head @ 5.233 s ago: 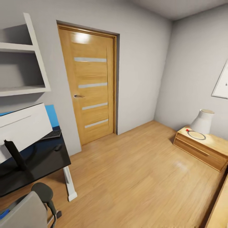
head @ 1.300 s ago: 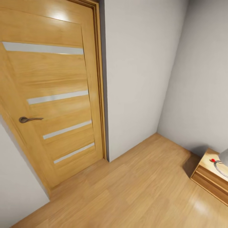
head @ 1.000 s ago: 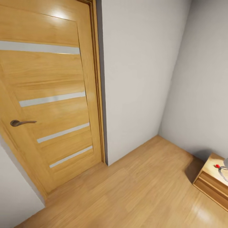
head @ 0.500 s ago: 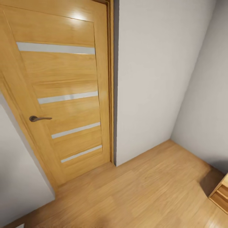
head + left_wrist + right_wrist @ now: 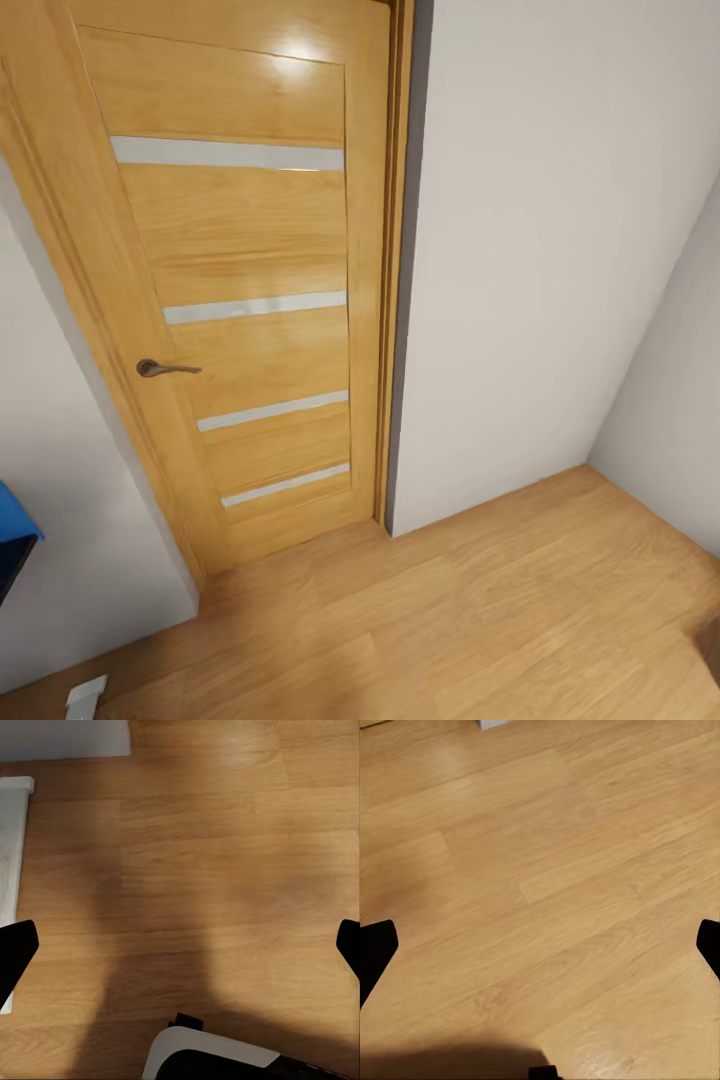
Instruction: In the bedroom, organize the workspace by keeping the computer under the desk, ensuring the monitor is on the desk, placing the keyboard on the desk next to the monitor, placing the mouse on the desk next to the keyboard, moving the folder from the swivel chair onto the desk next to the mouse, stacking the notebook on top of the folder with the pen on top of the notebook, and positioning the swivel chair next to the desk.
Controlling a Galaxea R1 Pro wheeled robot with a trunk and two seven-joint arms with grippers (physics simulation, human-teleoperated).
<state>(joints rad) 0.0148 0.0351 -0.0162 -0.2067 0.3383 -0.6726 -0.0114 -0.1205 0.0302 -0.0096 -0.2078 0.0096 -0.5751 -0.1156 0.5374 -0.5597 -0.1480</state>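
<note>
Head view facing closed wooden door [image 5: 240, 290]; blue tabletop corner [image 5: 12, 525] peeking at left edge. Wrist views looking down at wood floor [image 5: 540, 885]. Left hand [image 5: 180, 949] and right hand [image 5: 540, 949] both spread, holding nothing.

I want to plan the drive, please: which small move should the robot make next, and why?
Probably turn the base a little more to the left. The head view faces the door, and just a blue corner of the desk shows at the left edge.

Desk [image 5: 12, 530]: blue-and-black corner at left edge, white foot on floor.
</note>
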